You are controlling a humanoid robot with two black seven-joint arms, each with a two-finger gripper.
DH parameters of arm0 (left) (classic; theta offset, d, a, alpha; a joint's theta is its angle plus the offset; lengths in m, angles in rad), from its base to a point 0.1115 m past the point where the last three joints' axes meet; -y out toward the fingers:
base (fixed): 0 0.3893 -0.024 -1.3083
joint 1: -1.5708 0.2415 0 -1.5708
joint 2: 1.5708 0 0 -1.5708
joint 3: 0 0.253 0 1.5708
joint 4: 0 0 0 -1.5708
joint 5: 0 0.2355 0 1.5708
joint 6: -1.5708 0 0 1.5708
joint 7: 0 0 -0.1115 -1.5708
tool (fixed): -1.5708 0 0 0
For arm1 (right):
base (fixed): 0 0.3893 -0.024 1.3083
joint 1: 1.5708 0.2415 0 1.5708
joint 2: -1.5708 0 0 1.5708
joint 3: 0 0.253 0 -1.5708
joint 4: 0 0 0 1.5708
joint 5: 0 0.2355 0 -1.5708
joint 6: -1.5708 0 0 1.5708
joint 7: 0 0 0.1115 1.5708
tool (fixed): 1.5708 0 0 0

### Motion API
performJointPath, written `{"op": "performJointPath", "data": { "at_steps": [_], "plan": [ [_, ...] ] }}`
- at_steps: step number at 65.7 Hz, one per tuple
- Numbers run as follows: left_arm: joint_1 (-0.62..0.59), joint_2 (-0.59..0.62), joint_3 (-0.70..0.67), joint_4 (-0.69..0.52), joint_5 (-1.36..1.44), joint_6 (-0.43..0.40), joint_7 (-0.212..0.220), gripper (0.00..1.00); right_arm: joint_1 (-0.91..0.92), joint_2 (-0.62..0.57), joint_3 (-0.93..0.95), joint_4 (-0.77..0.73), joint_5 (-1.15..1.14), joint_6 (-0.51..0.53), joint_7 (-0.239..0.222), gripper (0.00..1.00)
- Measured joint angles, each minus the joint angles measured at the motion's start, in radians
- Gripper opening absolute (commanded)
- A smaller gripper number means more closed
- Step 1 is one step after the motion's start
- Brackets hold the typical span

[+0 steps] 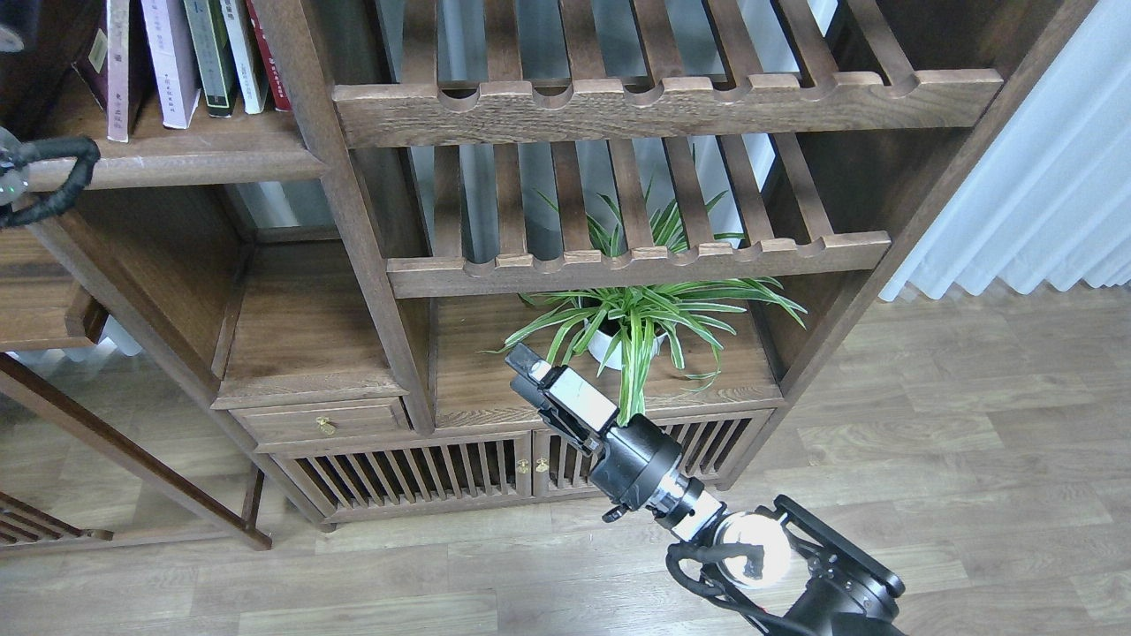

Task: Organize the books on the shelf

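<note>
Several books stand in a row on the flat dark-brown shelf [190,152] at the upper left. From the left they are the maroon book [117,66], the pale lavender book [170,62] and the dark book [212,55], then a thin white-spined and a thin red-spined book. All lean slightly. My right gripper [528,364] is low in the middle, in front of the plant compartment and far from the books. It holds nothing, and its dark fingers cannot be told apart. Of my left arm, only a black cable loop [55,177] and a bit of the grey wrist show at the left edge, and a dark piece in the top left corner.
Two slatted racks with scalloped notches [667,97] fill the upper right of the bookcase. A potted spider plant [632,322] sits on the lower board just behind my right gripper. An empty cubby with a drawer [318,422] is lower left. A white curtain [1043,177] hangs at right.
</note>
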State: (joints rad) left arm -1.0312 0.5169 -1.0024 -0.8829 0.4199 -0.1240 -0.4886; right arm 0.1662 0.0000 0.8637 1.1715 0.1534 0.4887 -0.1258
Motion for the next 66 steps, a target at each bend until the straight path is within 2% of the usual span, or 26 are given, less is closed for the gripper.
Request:
{"op": "performJointPath", "data": {
  "at_steps": [3,8,13,19,26,37,45,53,66],
  "plan": [
    [0.017,-0.001,-0.009,-0.029,-0.031,-0.028,0.000,0.47,0.002,0.000,0.000,0.000,0.001,0.000,0.000,0.98],
    [0.050,-0.010,-0.016,-0.075,-0.106,-0.084,0.000,0.55,0.004,0.000,0.001,0.001,0.002,0.000,0.000,0.98],
    [0.078,-0.015,-0.023,-0.108,-0.201,-0.179,0.000,0.62,0.010,0.000,0.004,0.008,0.004,0.000,0.000,0.98],
    [0.085,-0.017,-0.041,-0.126,-0.225,-0.217,0.000,0.83,0.015,0.000,0.005,0.009,0.004,0.000,0.000,0.98],
    [0.090,-0.025,-0.074,-0.167,-0.253,-0.232,0.000,0.99,0.019,0.000,0.007,0.009,0.005,0.000,0.000,0.98],
    [0.116,-0.036,-0.106,-0.279,-0.331,-0.241,0.000,1.00,0.020,0.000,0.011,0.009,0.005,0.000,0.000,0.98],
    [0.122,-0.038,-0.127,-0.349,-0.342,-0.287,0.000,1.00,0.038,0.000,0.017,0.010,0.005,-0.007,0.000,0.98],
    [0.123,-0.037,-0.154,-0.375,-0.343,-0.354,0.000,1.00,0.058,0.000,0.023,0.010,0.005,-0.023,0.000,0.98],
    [0.133,-0.042,-0.160,-0.395,-0.348,-0.365,0.000,1.00,0.088,0.000,0.042,0.006,0.006,-0.047,0.000,0.98]
  ]
}}
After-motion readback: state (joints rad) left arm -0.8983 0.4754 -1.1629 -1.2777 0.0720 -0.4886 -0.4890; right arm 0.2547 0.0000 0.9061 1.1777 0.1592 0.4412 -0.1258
